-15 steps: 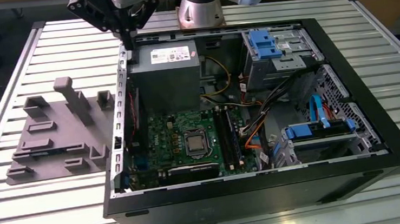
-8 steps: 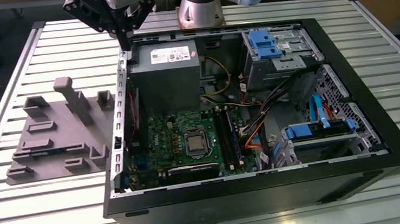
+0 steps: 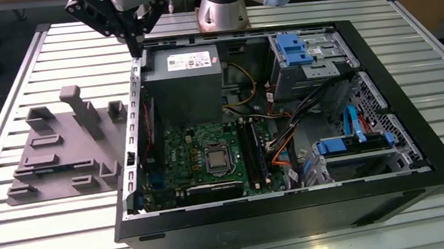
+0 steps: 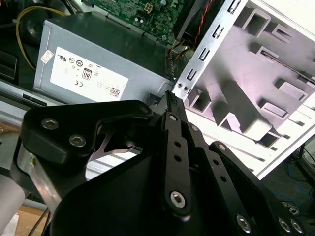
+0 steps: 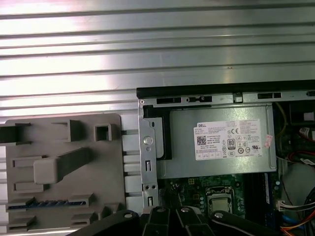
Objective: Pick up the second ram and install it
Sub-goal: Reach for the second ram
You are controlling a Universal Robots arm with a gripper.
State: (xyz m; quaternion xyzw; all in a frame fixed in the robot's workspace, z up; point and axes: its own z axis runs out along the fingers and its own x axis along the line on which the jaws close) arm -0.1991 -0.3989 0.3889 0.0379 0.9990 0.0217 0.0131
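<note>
The second ram (image 5: 49, 202) is a thin blue-green stick standing on edge in a slot of the grey holder block (image 5: 59, 142). In the exterior view the ram (image 3: 49, 168) sits on the holder (image 3: 63, 144) at the exterior view's left of the open computer case (image 3: 294, 209). My gripper (image 3: 136, 51) hangs above the case's far corner, beside the grey power supply (image 3: 182, 79), well away from the ram. Its fingers (image 4: 171, 105) come together at their tips with nothing between them. The green motherboard (image 3: 201, 156) with its black memory slots (image 3: 253, 152) lies inside the case.
The case stands on a ribbed metal table (image 3: 55, 235). Inside are orange and yellow cables (image 3: 276, 147), blue drive brackets (image 3: 292, 49) and a metal drive cage (image 3: 354, 155). The holder has upright posts (image 3: 84, 112). The arm's base (image 3: 224, 9) stands behind the case.
</note>
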